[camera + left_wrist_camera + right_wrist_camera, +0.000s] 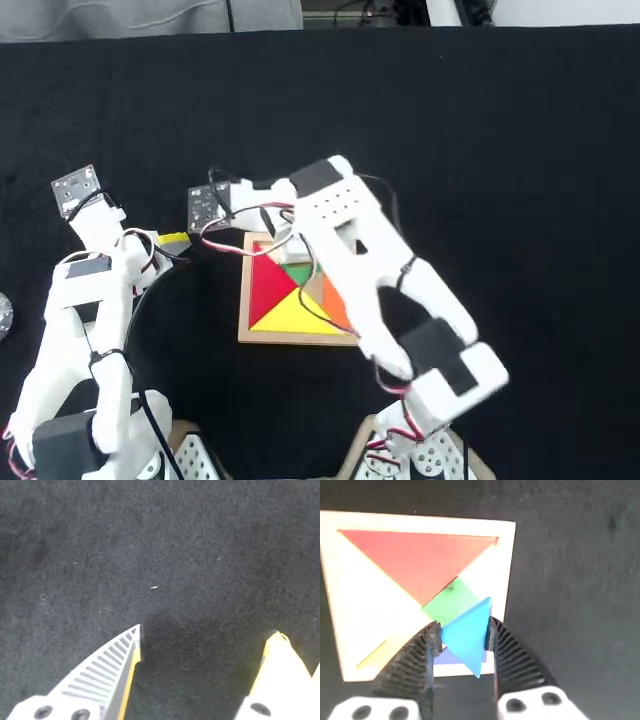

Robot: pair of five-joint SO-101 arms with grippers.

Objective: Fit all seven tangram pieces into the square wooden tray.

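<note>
The square wooden tray lies on the black cloth. In it sit a red triangle, a green square, a pale yellow triangle and a purple piece. My right gripper hangs over the tray's edge, shut on a blue triangle that stands tilted above the green square. From above, the tray shows red, yellow and orange pieces, with the right gripper over its far side. My left gripper is open over bare cloth, left of the tray.
Black cloth covers the whole table, with free room to the right and behind the tray. The right arm crosses over the tray's right half and hides part of it. A small grey object lies at the left edge.
</note>
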